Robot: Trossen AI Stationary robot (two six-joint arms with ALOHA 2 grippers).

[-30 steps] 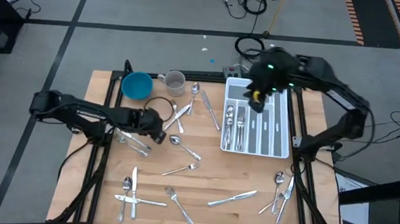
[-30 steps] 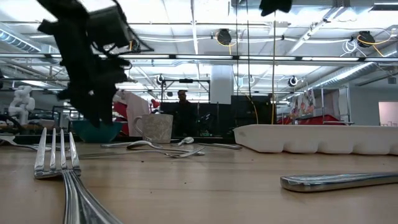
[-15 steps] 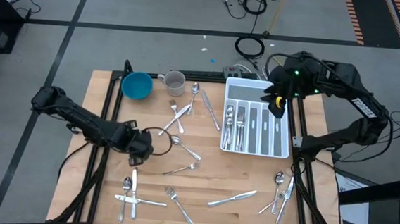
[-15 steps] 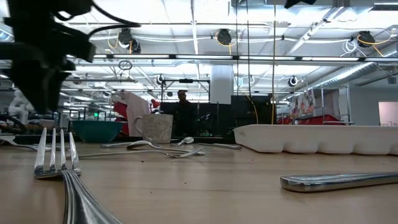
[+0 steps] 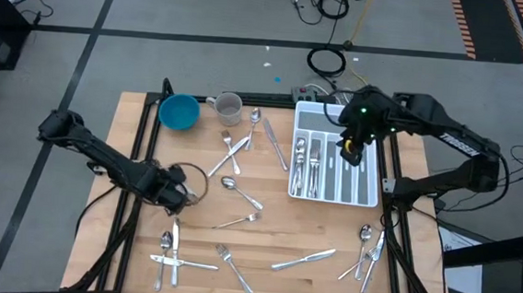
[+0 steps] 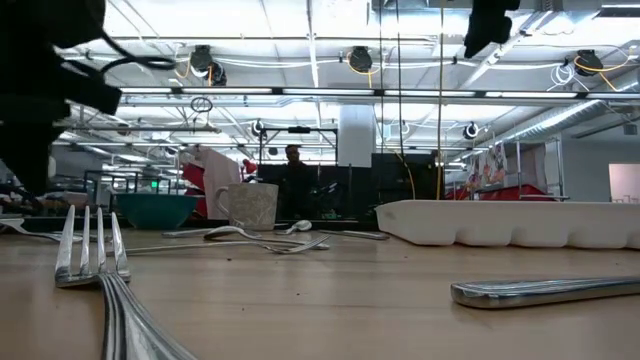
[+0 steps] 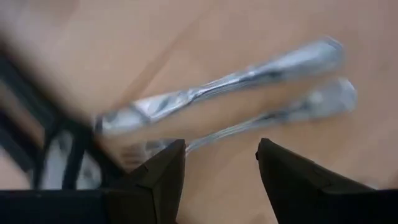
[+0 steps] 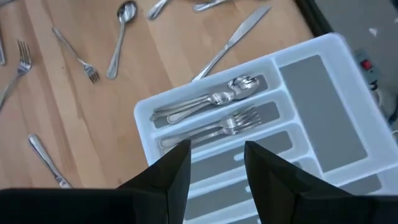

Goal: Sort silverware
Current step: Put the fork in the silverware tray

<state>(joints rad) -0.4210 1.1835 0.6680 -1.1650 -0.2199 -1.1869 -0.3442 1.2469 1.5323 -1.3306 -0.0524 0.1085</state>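
Silverware sorting, pick-up step. Left tool (image 5: 173, 198) low over the desk (image 5: 330, 227) near its left edge, fingers (image 7: 163, 169) parted and empty, poised above a knife (image 7: 217, 87) and a fork (image 7: 261, 119) lying side by side. Right tool (image 5: 350, 149) above the white tray (image 5: 366, 195), fingers (image 8: 172, 169) apart, nothing held. Spoons (image 8: 211, 99) and forks (image 8: 217, 127) already in two tray compartments; the remaining silverware (image 5: 302, 257) scattered across the desk. Next move, by judgement: lowering the left tool and closing on one piece.
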